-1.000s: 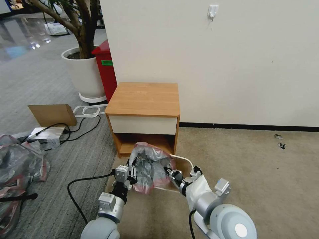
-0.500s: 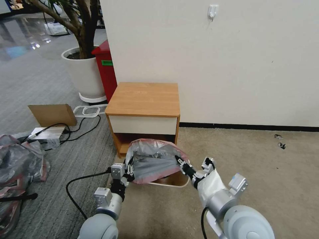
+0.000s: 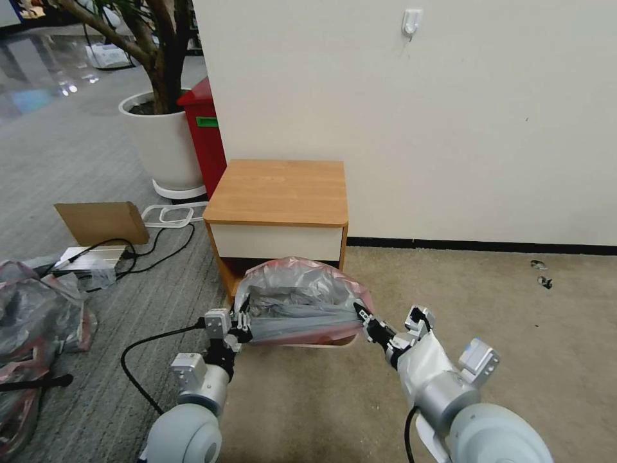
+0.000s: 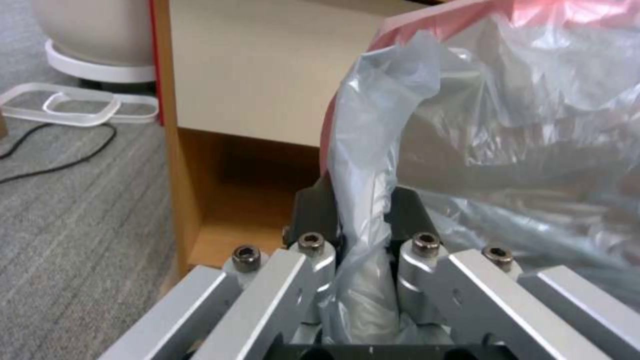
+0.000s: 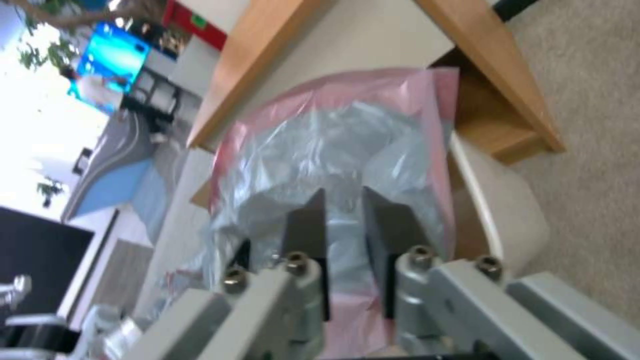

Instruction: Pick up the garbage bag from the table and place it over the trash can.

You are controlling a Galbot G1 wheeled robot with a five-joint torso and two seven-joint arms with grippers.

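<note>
the garbage bag hangs stretched between the two grippers, low in front of the table and directly above the trash can — its crinkled grey plastic domes upward, with the pink-red rim arching over the top and running along the lower edge. only a strip of the bin's cream rim peeks out beneath the bag's near edge; whether the bag touches that rim cannot be told. the left gripper holds the bag's left end, and in the left wrist view the dark fingers are pinched tight on a twisted fold of grey plastic that runs down between them. the right gripper is at the right end, its dark fingers opening around the film with the bag ballooning beyond them (the pink rim lies just past the pads, beside the bin's rounded wall). the table stands against the pale wall, its top bare, the white drawer front just behind the bag's crest. farther left stand a tall red bin and a white planter — and at the left edge of the head view a heap of grey-and-red plastic bags lies on the grey carpet, well apart from the work, near a cardboard piece.
</note>
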